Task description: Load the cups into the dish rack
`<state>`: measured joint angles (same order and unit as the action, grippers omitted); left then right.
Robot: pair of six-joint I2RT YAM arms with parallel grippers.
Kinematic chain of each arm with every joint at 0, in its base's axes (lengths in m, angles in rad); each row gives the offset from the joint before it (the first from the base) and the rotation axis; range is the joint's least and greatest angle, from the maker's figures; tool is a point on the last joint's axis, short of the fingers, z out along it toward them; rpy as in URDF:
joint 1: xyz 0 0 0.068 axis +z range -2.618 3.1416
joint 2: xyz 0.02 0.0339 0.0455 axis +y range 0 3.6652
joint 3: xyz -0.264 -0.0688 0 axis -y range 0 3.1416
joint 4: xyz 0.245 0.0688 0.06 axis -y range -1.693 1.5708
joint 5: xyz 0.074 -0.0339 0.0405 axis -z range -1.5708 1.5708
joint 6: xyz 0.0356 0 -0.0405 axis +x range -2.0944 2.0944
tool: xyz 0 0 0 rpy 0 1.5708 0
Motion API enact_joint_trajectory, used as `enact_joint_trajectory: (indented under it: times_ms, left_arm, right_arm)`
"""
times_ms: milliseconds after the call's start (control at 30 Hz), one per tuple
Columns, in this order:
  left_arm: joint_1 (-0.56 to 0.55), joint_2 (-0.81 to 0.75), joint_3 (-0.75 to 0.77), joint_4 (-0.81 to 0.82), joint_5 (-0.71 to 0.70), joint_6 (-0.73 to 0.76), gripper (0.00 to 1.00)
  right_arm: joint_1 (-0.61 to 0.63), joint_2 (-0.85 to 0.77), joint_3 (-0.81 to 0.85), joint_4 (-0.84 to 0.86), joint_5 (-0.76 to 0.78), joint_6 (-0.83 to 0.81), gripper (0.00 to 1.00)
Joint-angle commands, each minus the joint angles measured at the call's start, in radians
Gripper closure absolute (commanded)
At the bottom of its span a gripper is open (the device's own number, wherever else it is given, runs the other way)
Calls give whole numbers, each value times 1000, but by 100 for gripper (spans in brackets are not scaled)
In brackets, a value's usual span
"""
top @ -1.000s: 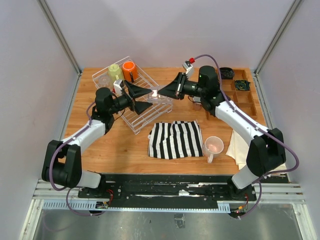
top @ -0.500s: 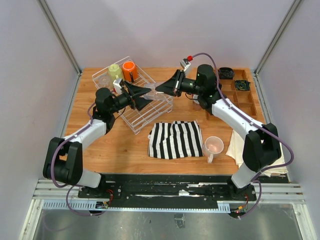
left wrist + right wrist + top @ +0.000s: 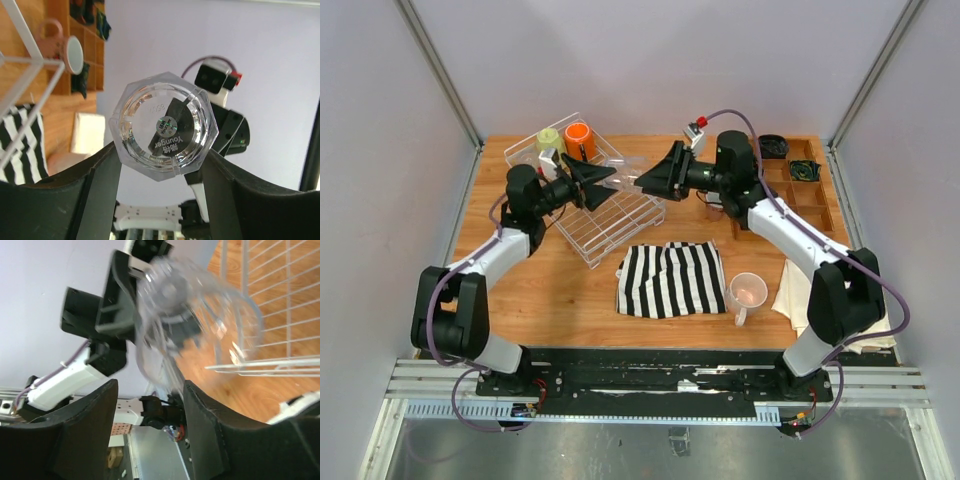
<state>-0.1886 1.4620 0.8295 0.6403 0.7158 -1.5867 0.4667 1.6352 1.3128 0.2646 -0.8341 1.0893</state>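
Wooden tabletop [image 3: 520, 270] is enclosed by pale walls; dish rack [image 3: 620, 215] is set at an angle on the far left of it; orange mug [image 3: 579, 138] and yellow-green mug [image 3: 549, 142] are seen upside down in the rack's far corner; clear glass tumbler [image 3: 164, 131] is held on its side in the air over the rack's right-hand side, between the two grippers, base towards the left wrist camera; left gripper [image 3: 162, 155] is closed on the tumbler near its base, one finger on each side; right gripper [image 3: 150, 390] is seen with jaws spread wide at the tumbler's mouth end, and the glass is blurred in that view, so no grip is shown there; pale pink mug [image 3: 748, 292] is left on the table just beside the striped cloth [image 3: 670, 278]; smaller dusty-pink mug [image 3: 57, 45] is seen standing beside the wooden compartment tray [image 3: 810, 200], outside the rack.
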Motion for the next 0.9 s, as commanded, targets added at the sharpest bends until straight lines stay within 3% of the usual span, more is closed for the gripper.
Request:
enact_joint_trajectory:
  times_ms: [0,333,700,867]
  left_arm:
    - [75,14,144,-177,-16,198,85]
    - [155,145,537,-833,-213,767,89]
    - [146,307,801,-1100,-488,1054,95]
    - [83,386,948,-1233,-643,1173,96]
  right_arm:
    - [-69,-81,-61,-101,-5,-119,43]
    - [-152,-184,-73,-408,73,-373,40]
    - [-170,-182,-45,-510,91,-458,42]
    - [-173,-166,-33,-528,93,-472,42]
